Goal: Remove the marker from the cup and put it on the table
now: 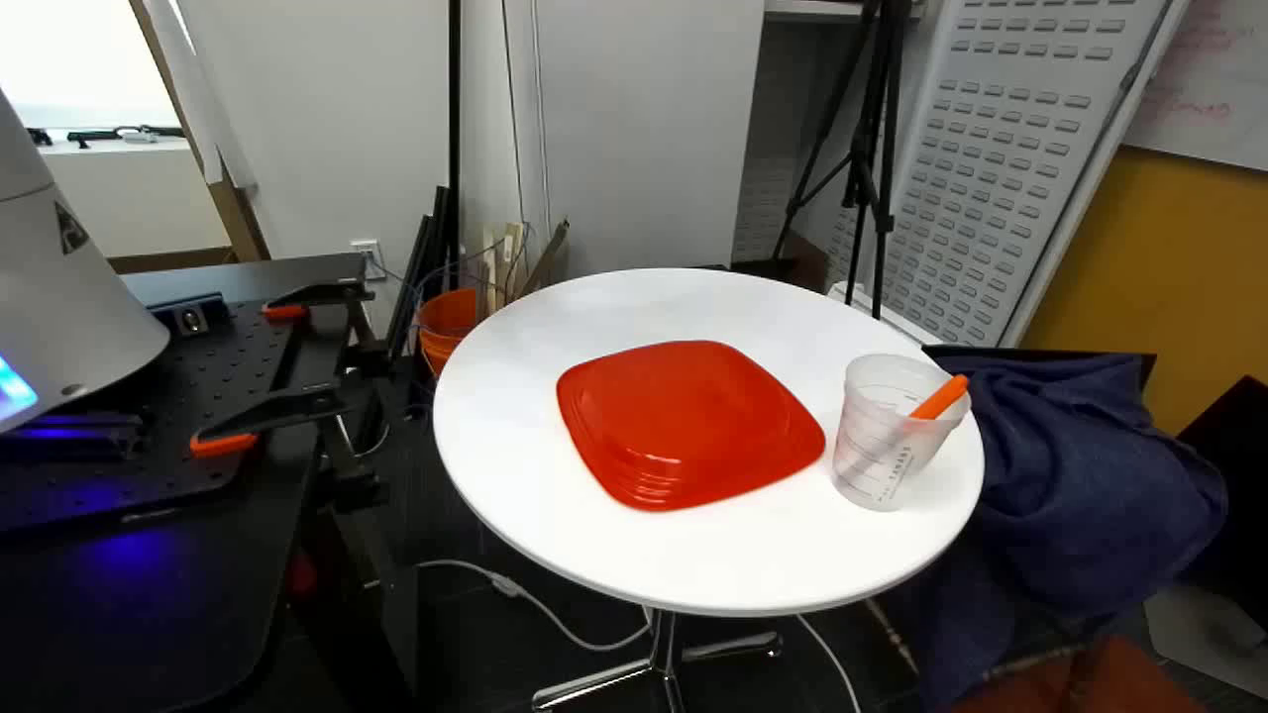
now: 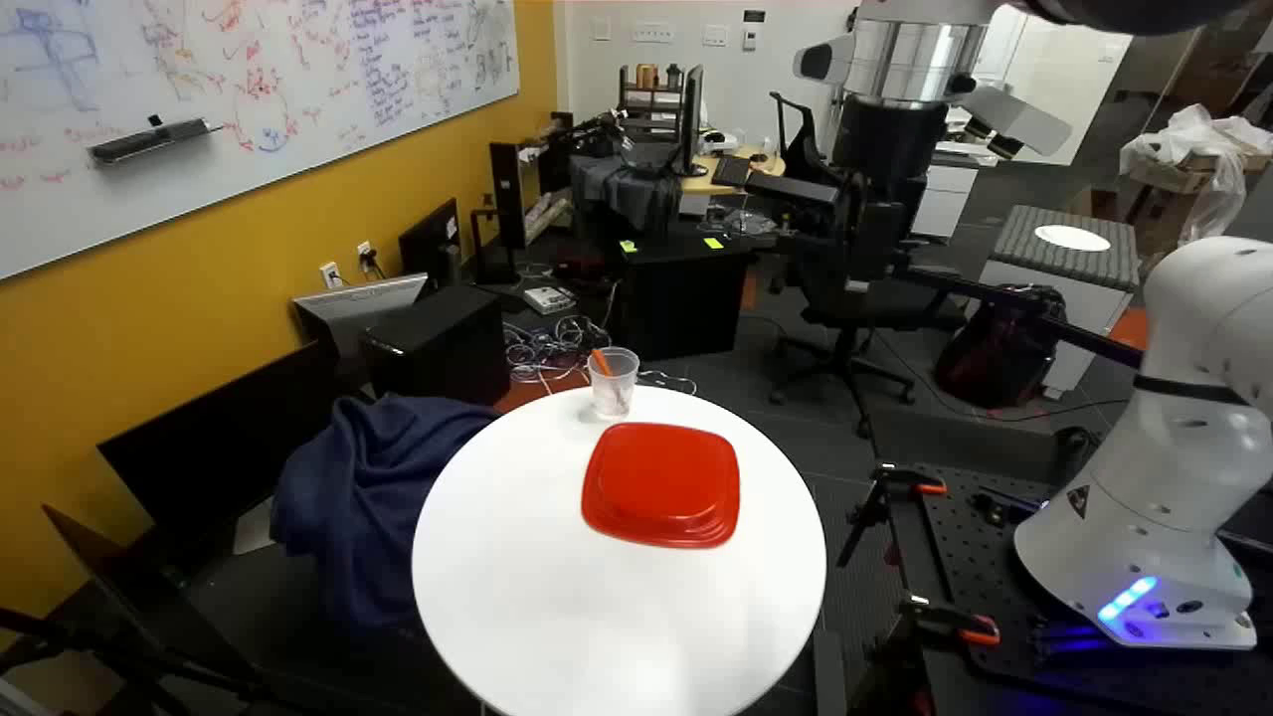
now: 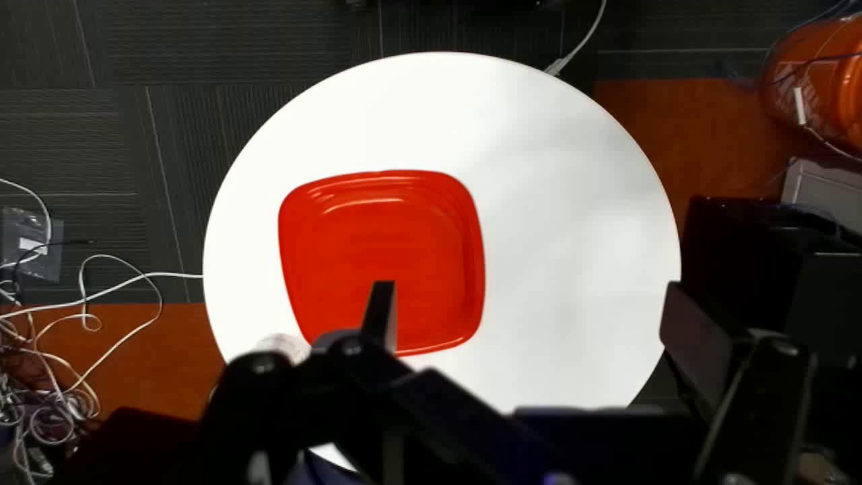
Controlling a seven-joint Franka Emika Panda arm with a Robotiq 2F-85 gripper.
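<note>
As seen in both exterior views, find marker (image 1: 939, 397) leaning inside cup (image 1: 872, 465), with orange end up at the rim; note cup upright on round white bench (image 1: 644, 555), near its edge and just beside square red plate (image 1: 693, 426). Read gripper (image 3: 528, 289) as spread wide and holding nothing, well above bench. Judge step in hand as approach, with no grasp made yet. Next: travel to cup, set jaws astride orange end, pinch, draw out along the lean without tipping a probably light cup, then lay down on bare bench. Allow for cup mostly hidden behind gripper in wrist view. Record bench as smooth, with glare. Log navy cloth (image 1: 1080, 475) beside bench, orange bucket (image 1: 446, 337) on floor (image 3: 67, 148), and written-on whiteboard (image 2: 269, 109) against yellow wall (image 2: 239, 249).
</note>
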